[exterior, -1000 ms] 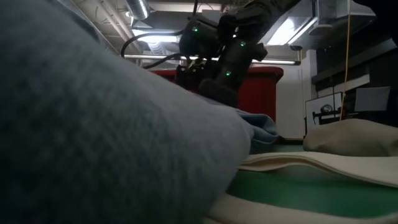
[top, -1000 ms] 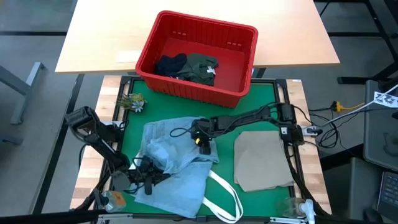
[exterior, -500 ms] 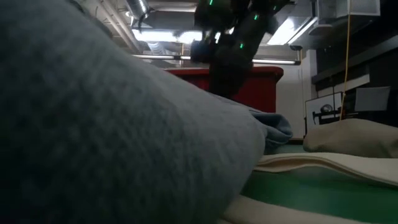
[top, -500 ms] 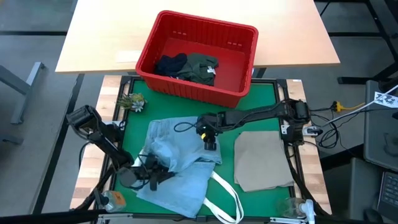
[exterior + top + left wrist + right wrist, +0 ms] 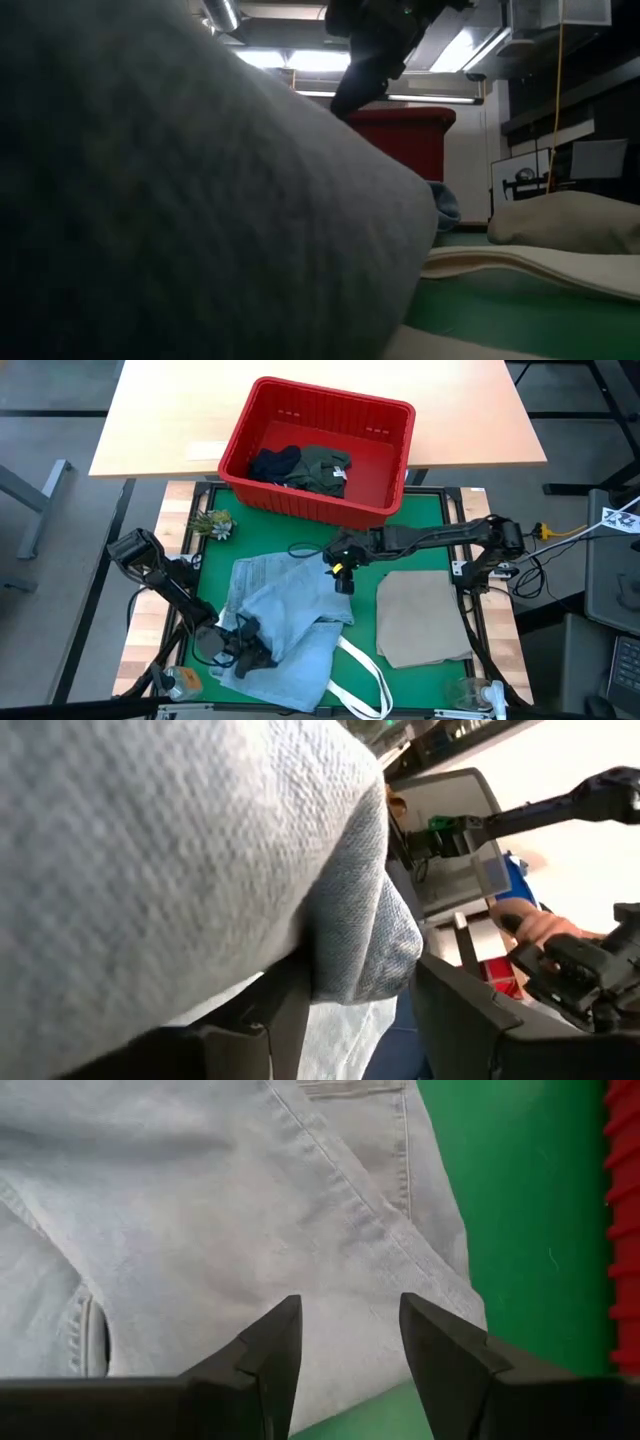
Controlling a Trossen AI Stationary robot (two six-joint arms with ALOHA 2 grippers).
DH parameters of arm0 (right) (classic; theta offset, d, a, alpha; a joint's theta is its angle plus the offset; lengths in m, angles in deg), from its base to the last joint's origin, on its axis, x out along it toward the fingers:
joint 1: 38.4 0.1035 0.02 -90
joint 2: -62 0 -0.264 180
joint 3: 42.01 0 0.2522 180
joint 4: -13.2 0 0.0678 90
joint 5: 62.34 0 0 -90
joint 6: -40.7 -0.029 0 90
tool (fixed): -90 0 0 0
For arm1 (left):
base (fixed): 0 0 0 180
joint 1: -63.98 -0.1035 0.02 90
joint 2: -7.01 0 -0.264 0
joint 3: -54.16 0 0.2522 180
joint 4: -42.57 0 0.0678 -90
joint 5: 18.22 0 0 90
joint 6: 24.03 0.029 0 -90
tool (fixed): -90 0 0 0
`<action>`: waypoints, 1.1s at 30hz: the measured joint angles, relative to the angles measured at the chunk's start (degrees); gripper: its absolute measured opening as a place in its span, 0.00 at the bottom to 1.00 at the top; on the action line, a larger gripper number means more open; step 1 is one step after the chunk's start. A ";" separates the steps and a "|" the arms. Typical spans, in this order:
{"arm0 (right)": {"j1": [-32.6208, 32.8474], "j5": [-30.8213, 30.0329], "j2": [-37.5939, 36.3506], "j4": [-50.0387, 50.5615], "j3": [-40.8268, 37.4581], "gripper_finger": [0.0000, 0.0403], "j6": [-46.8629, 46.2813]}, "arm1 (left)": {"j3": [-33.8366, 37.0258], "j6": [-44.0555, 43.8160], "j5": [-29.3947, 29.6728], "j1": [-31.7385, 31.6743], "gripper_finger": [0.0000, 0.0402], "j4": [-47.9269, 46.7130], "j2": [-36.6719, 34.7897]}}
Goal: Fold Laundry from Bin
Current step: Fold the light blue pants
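Note:
The light blue jeans (image 5: 285,610) lie spread and rumpled on the green mat, and fill most of the low view (image 5: 200,200). My left gripper (image 5: 245,650) is low at their near left part, open, with a denim fold (image 5: 365,935) bulging between its fingers. My right gripper (image 5: 342,575) hangs open above the jeans' far right part (image 5: 300,1210), touching nothing. The red bin (image 5: 310,505) stands at the far edge with a dark navy garment (image 5: 275,463) and a dark olive one (image 5: 325,468) inside. A folded beige cloth (image 5: 425,620) lies flat at the right. My left gripper comes at the jeans nearly level, low over the mat. A thick fold of denim (image 5: 340,970) lies against one finger (image 5: 290,1015). The other finger (image 5: 460,1020) stands apart from the cloth. The jeans rest on the mat.
White tote straps (image 5: 365,675) stick out from under the jeans at the near edge. A small green plant-like item (image 5: 212,523) sits on the green mat at far left. A person's hand (image 5: 530,925) shows beyond the table. Bare green mat (image 5: 440,520) lies between the bin and the beige cloth.
My right gripper has risen well clear of the jeans and drawn a little toward the far right, staying open. My left gripper has turned and shifted slightly along the jeans' near left part. The denim there has spread flatter and bulges closer before the low camera.

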 joint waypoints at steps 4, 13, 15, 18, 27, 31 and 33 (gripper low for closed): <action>0.00 0.30 -0.21 0.05 0.00 0.43 0.45 | 0.00 -0.43 1.50 0.00 0.38 0.14 0.00; 0.04 1.09 1.44 -5.71 -4.55 0.43 1.51 | 0.00 -2.81 2.44 1.42 0.34 3.18 0.00; 0.04 1.09 2.09 -9.73 -7.00 0.43 1.52 | 0.00 -3.94 2.15 1.85 0.34 3.71 0.00; 0.04 1.09 3.08 -16.56 -11.52 0.43 1.42 | 0.00 -4.26 2.37 2.20 0.34 4.14 0.00; 0.00 0.64 12.38 -27.77 -17.05 0.43 -0.56 | -0.06 -4.28 2.38 2.65 0.34 5.34 0.00; 0.00 0.92 16.08 -27.86 -16.50 0.43 -2.09 | 0.00 -5.76 2.55 3.42 0.34 6.07 -0.34; -0.01 0.91 16.82 -26.98 -16.47 0.43 -3.79 | 0.00 -7.23 2.55 3.90 0.34 6.45 -0.78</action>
